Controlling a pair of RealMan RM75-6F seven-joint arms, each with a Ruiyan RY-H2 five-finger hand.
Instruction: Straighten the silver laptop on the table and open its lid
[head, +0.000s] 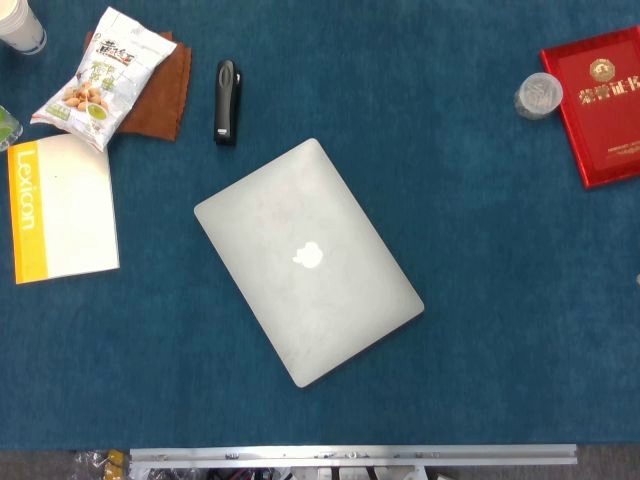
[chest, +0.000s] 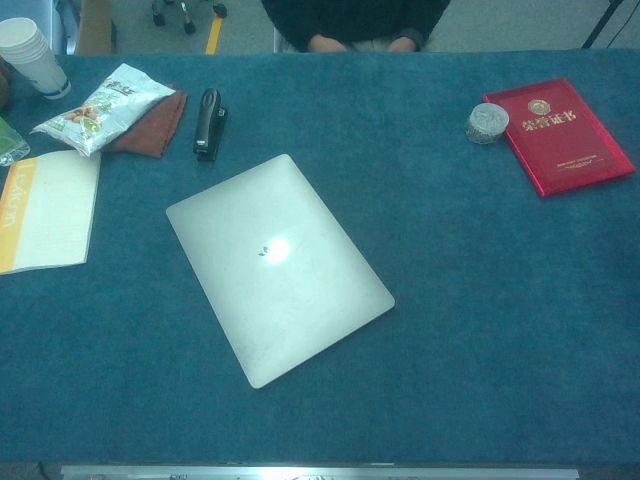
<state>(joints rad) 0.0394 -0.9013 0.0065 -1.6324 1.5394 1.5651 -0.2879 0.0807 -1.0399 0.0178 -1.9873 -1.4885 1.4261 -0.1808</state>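
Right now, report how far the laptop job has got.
Nothing looks done yet. The thin silver laptop lies closed and skewed, its edges at an angle to the blue table front edge. Nothing is in hand: neither hand shows in the head or chest view. Left: square the laptop to the table edge, then lift its lid.

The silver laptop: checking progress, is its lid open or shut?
Shut. The silver laptop lies flat and skewed on the table, logo upward, no screen showing.
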